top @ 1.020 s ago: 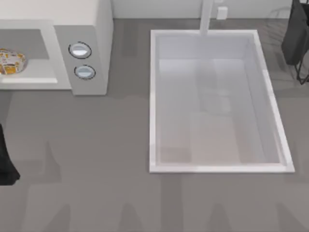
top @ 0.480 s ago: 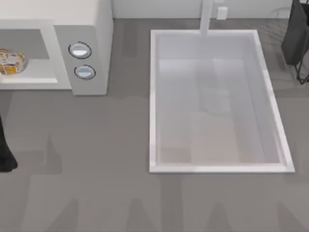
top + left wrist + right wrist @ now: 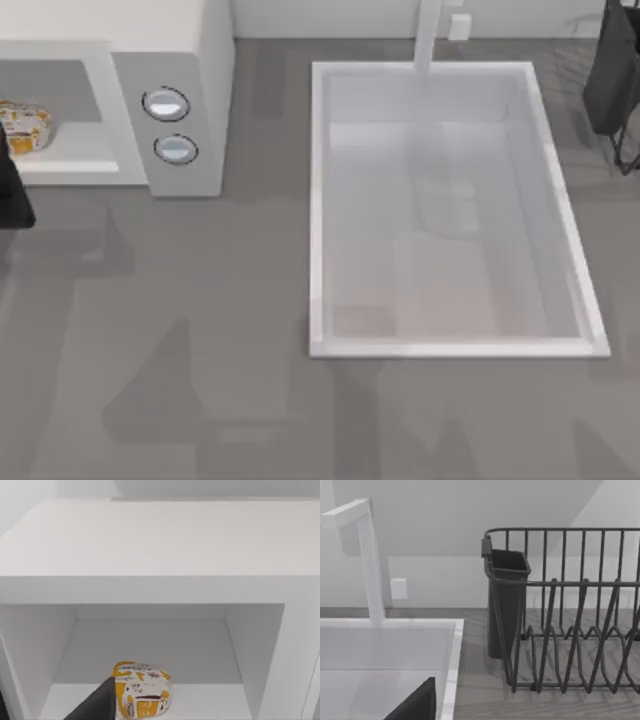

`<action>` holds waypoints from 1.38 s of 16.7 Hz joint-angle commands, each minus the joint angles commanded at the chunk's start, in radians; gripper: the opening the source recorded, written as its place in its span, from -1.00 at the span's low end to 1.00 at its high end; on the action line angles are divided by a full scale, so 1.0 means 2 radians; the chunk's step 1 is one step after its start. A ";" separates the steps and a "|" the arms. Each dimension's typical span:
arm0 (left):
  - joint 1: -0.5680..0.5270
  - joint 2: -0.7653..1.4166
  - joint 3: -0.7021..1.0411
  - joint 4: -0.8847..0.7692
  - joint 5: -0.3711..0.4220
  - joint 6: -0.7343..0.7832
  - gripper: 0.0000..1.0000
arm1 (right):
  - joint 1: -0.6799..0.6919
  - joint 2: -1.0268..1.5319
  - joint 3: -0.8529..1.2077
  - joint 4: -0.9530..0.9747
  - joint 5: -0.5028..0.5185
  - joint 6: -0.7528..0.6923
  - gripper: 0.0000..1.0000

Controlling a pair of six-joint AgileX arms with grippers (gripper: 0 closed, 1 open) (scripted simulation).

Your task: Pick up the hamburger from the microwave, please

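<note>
Step in hand, as I judge it: the approach to the pick. The left gripper (image 3: 12, 190) stands at the table's left edge, just in front of the microwave (image 3: 190, 60) mouth. One dark finger (image 3: 97, 705) shows in the left wrist view, beside the hamburger (image 3: 141, 696); how far the fingers are parted cannot be told, and nothing appears to be held.

The next move calls for a level reach into the cavity, with the fingers brought either side of the bun and kept off the cavity walls and sill.

The microwave cavity is open and holds the hamburger alone, on its floor near the front edge. The sink (image 3: 322, 200), at mid-table, is empty. Farther right, the dish rack (image 3: 570, 615) carries a dark cutlery cup (image 3: 506, 600). The right gripper is parked back on the near side, facing the sink's right edge.
</note>
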 joint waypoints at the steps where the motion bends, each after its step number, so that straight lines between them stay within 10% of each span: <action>1: 0.003 0.051 0.021 0.023 0.004 0.002 1.00 | 0.000 0.000 0.000 0.000 0.000 0.000 1.00; 14: 0.042 0.670 0.269 0.305 0.051 0.020 1.00 | 0.000 0.000 0.000 0.000 0.000 0.000 1.00; 23: 0.050 0.800 0.321 0.364 0.061 0.024 1.00 | 0.000 0.000 0.000 0.000 0.000 0.000 1.00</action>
